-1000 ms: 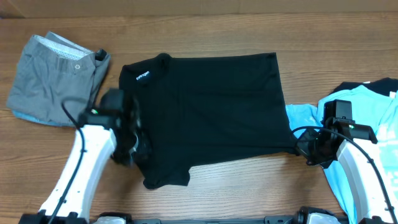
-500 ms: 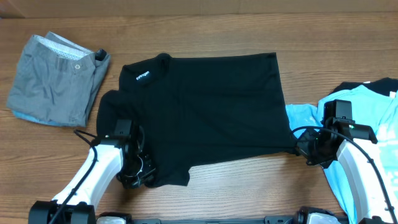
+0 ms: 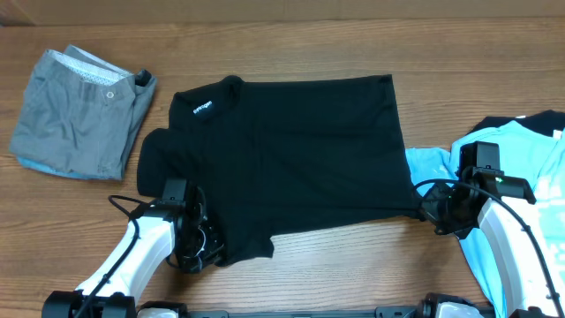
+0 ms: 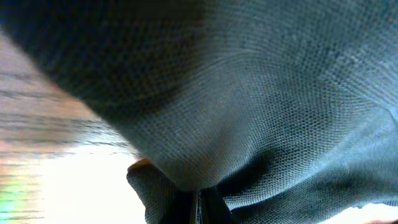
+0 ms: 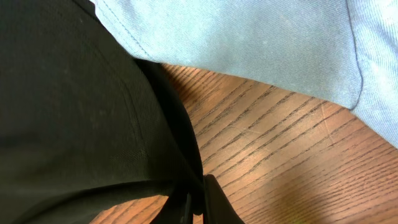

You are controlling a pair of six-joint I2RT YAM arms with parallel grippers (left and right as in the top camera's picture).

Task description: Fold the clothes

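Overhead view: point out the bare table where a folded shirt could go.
Bare table lies along the near edge, below the black shirt, between the left hand and right hand. A thin strip runs along the far edge above the shirt. Crowded: grey shorts far left, light blue garment right.

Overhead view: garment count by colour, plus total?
Black: 1, the black short-sleeved T-shirt
Grey: 1, the folded grey shorts
Light blue: 1, the light blue cloth garment
Total: 3
Not counted: a dark scrap behind the light blue one; I cannot tell what it is.
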